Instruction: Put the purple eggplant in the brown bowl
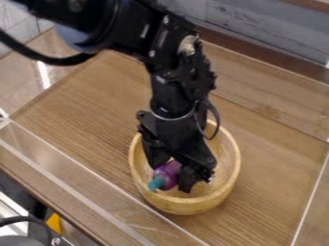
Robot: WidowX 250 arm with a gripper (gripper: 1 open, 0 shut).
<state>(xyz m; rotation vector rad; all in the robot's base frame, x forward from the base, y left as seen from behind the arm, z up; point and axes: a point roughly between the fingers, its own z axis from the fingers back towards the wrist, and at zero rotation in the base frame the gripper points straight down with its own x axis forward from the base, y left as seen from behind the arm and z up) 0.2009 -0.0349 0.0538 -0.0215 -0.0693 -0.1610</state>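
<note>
The brown bowl (226, 179) sits on the wooden table, near the front middle. The purple eggplant (164, 177) lies inside it at the left side of the hollow, its teal cap pointing to the bowl's left rim. My black gripper (176, 173) points straight down into the bowl and straddles the eggplant. Its fingers (199, 174) stand spread to either side of the eggplant, so it looks open. The arm hides the back of the bowl's hollow.
The wooden tabletop (90, 106) is ringed by low clear plastic walls (77, 192) at the left and front. A grey wall runs along the back. Cables and a yellow part (53, 223) sit below the front-left corner.
</note>
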